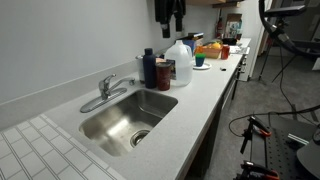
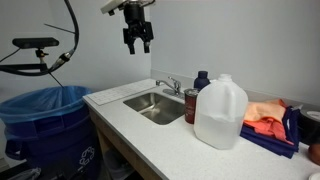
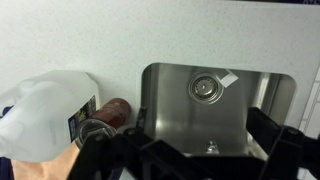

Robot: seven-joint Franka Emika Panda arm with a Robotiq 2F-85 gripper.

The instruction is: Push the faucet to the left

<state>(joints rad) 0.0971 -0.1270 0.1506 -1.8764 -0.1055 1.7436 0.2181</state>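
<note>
Hovering high over the sink [image 2: 150, 106] with the gripper [image 2: 138, 44] spread wide, nothing in its grasp; moving up there, probably, to stay clear of the clutter before dropping in. Down at the sink's ten o'clock rim in an exterior view, the faucet [image 1: 110, 88], chrome spout angled out over the bowl, untouched. Off at two o'clock, a milk jug [image 1: 180, 62] and dark bottles [image 1: 150, 68] crowding the edge, so best approached from the spout's open side. From the wrist: drain [image 3: 207, 88] in plain sight, faucet partly hidden by the gripper.

text: none legible | jug label [image 3: 76, 122]: too blurred to read
</note>
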